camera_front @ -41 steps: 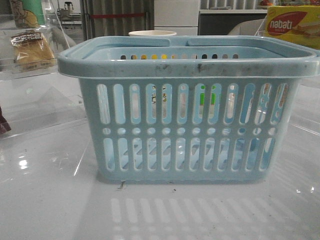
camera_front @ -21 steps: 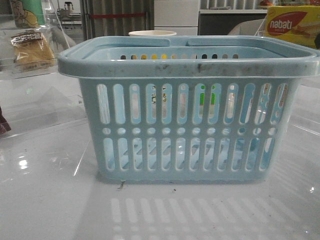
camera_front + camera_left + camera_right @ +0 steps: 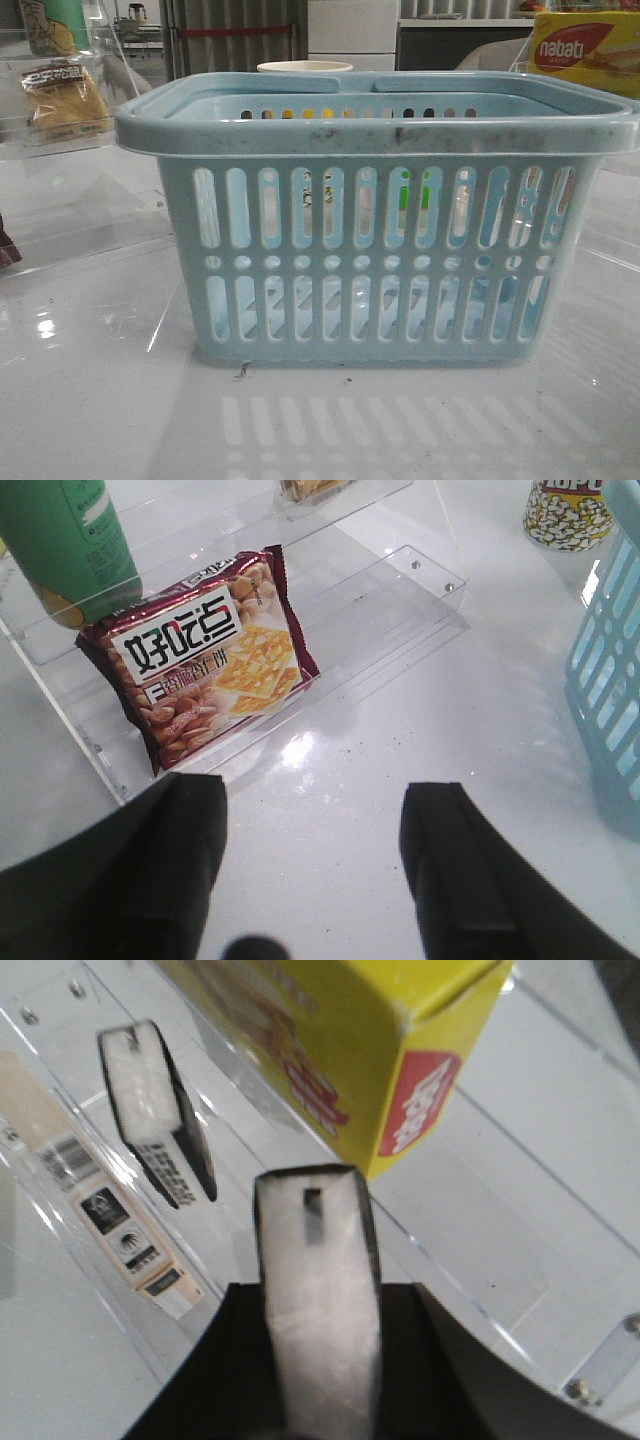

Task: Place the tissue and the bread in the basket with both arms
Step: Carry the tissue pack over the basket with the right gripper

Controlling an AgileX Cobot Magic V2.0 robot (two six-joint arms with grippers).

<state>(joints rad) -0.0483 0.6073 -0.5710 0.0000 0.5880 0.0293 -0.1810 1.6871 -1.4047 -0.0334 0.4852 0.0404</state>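
Basket: the large light-blue slotted plastic basket stands on the glossy white counter between the two side shelves; stiff, open-topped, apparently empty.
Bread: golden-brown bread in a clear wrapper with a dark label sits on the clear acrylic shelf off to the left, well apart from the basket. I'd judge it light, squashy and slippery in its film, so pinch it gently across the middle.
Tissue: a small white pack with blackish edges, narrow and soft-looking, is out by the right-hand shelf, not in the basket.
Right gripper: the right gripper has its jaws closed on that tissue pack, gripping its narrow sides.
Left gripper: the left gripper hangs over bare counter, jaws wide apart and holding nothing.
In the way, left: a maroon biscuit packet and a green bottle share the shelf nearest the left gripper.
In the way, right: the yellow-and-red box and a second white pack stand close by.
Risk: the basket's thick rim needs clearing.
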